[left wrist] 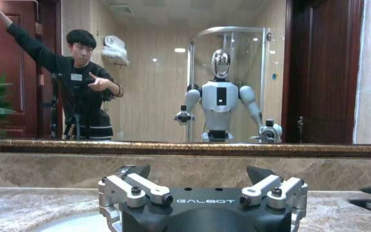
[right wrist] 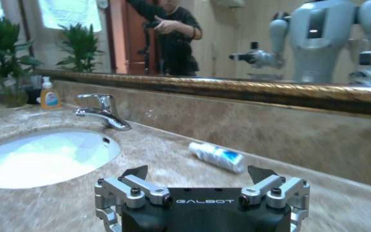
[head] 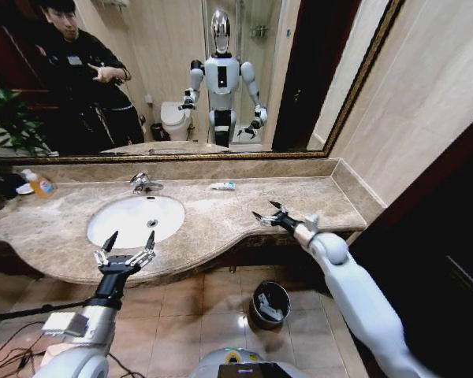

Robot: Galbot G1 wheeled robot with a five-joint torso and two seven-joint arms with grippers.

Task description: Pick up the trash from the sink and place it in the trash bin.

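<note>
The right gripper [right wrist: 198, 175], black-bodied with silver finger mounts and dark pointed tips, hovers above the beige-brown marble counter [right wrist: 340, 208] with its jaws spread wide and nothing between them. Just beyond the gap lies a small white-and-blue tube [right wrist: 218, 156], flat on the stone. Farther off, ahead and to one side, sits the white oval sink [right wrist: 44, 157], with its chrome tap [right wrist: 102, 112] behind it. An orange-liquid pump bottle [right wrist: 49, 94] stands well beyond, near leafy green plants [right wrist: 2, 53].
</note>
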